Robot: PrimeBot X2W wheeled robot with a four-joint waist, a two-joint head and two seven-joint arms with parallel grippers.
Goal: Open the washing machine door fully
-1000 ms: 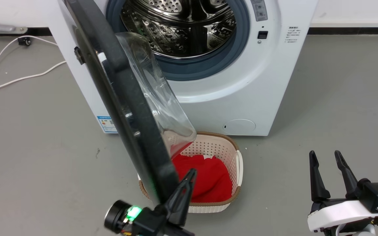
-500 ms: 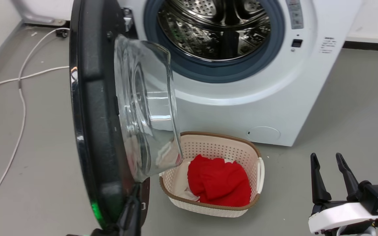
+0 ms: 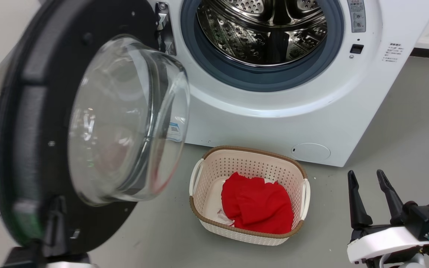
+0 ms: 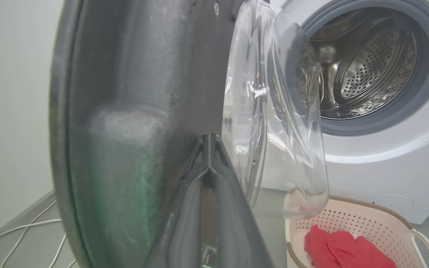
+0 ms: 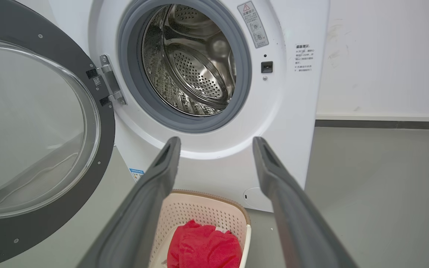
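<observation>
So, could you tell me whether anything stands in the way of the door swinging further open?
Nothing visible does. The door hangs left of the washing machine, and the basket sits on its glass side, clear of the opening swing. A pale wall lies beyond the door; how near, I cannot tell.

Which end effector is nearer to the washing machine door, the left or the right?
Left. The left end effector is at the washing machine door's lower inner face; the right end effector hangs apart, beyond the basket.
</observation>
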